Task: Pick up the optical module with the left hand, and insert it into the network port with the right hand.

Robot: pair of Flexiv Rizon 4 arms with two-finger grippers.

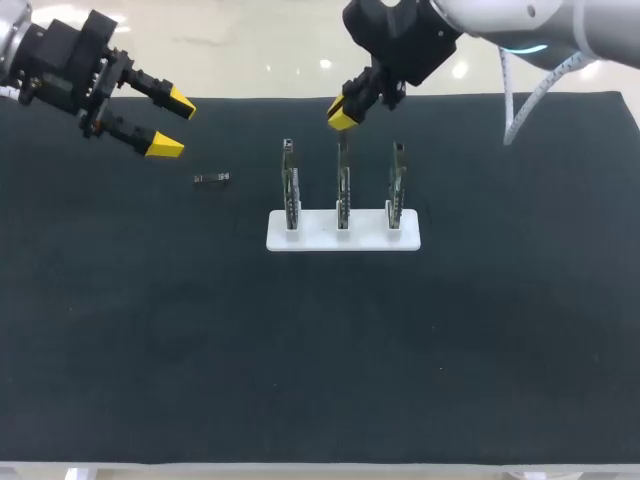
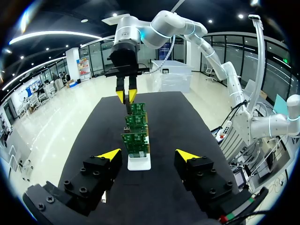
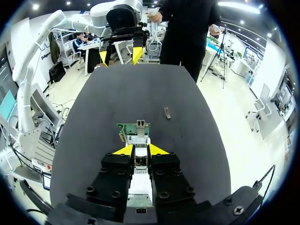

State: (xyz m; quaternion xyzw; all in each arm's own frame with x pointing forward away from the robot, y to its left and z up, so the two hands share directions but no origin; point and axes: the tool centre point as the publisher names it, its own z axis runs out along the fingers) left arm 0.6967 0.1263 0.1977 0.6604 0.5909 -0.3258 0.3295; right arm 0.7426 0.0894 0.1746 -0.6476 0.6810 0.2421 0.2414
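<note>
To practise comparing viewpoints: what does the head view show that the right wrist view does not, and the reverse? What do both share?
Head view only: the right arm and three boards edge-on, side by side on the white stand. Right wrist view only: one board's green face with its metal port. Both: the optical module lying on the black mat, and the open left gripper.

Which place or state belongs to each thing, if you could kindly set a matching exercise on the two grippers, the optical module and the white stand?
Things:
1. left gripper
2. right gripper
3. optical module
4. white stand

Places or states:
A. holds three upright circuit boards
B. lies loose on the black mat
C. open, in the air
D. over the middle board

Pairs: 1-C, 2-D, 3-B, 4-A.
</note>
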